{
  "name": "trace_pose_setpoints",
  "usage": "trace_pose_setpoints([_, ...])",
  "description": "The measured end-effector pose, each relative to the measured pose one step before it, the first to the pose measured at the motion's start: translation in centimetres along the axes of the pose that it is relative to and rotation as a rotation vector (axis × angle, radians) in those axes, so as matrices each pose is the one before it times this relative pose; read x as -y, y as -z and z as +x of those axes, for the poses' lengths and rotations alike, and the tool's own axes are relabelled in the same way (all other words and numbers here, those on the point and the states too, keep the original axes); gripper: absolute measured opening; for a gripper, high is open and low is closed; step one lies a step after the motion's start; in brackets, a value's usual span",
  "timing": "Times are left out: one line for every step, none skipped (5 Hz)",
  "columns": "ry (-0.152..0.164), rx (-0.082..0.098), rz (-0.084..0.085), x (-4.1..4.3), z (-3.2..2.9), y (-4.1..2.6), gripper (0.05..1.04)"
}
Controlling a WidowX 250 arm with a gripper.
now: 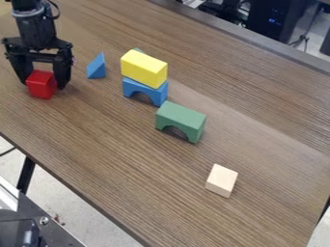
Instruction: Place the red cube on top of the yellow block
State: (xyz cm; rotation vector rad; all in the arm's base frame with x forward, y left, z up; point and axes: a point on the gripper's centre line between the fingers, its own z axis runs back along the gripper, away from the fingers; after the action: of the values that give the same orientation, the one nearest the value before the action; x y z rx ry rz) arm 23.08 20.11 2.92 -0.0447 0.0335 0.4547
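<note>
Red wooden-looking cube (42,84) between black gripper fingers (63,77), at upper left of brown wood-grain desk (116,159). Can't tell if lifted clear, or if grasped yet. Not yet placed. Still to do: grip it if not yet held, carry past blue wooden-looking triangular block (97,66), set on top of yellow wooden-looking rectangular block (144,69), perched on blue wooden-looking arch (135,88), then release. Can't tell if halfway yet.

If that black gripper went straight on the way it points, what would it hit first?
Probably the tabletop: the gripper points down at it. Can't tell if the red cube between its fingers rests there or is lifted clear; the height left beneath them is hard to judge from this angle.
</note>
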Motion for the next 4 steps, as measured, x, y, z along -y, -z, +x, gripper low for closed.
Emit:
trace_pose_setpoints([-0.0071, 0.0105, -0.0137, 0.183, 0.26, 0.331, 0.701])
trace_pose_setpoints([-0.0022, 0.0025, -0.0074, -0.027, 0.022, -0.037, 0.597])
trace_pose_setpoints([0.0039, -0.0136, -0.0029, 0.046, -0.215, -0.002, 0.597])
trace_pose_setpoints([0.054, 0.0391, -0.0248, 1.156, -1.024, -2.057, 0.596])
